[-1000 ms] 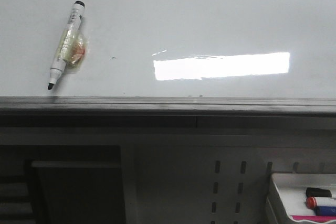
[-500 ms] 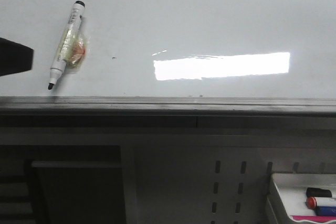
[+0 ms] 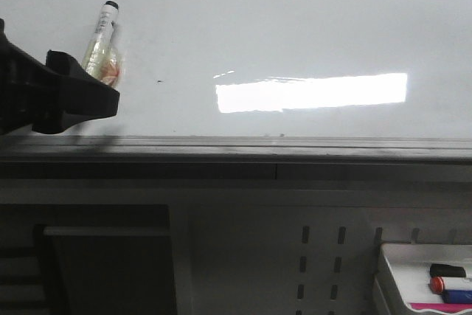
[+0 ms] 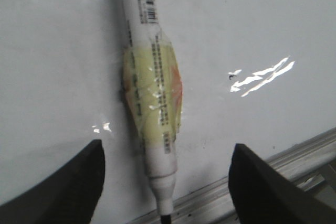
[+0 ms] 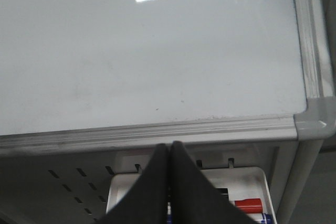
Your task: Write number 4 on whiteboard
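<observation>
no number 4 shows yet on the whiteboard (image 3: 295, 27), where the left tool (image 4: 165, 182) hangs wide open astride the taped marker (image 4: 152, 93), seemingly to grasp it, gripping nothing, the right tool (image 5: 169, 182) closed and empty.

Front cam: low, faces fwd across whiteboard (image 3: 295, 27). L wrist: close on marker (image 4: 151, 103). R wrist: over board's corner; tray (image 5: 260, 179) shared w/ front.

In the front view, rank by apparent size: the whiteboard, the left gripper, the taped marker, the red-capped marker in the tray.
1. whiteboard
2. left gripper, though nearness to the camera enlarges it
3. taped marker, partly hidden behind the gripper
4. red-capped marker, cut off by the frame edge
</observation>
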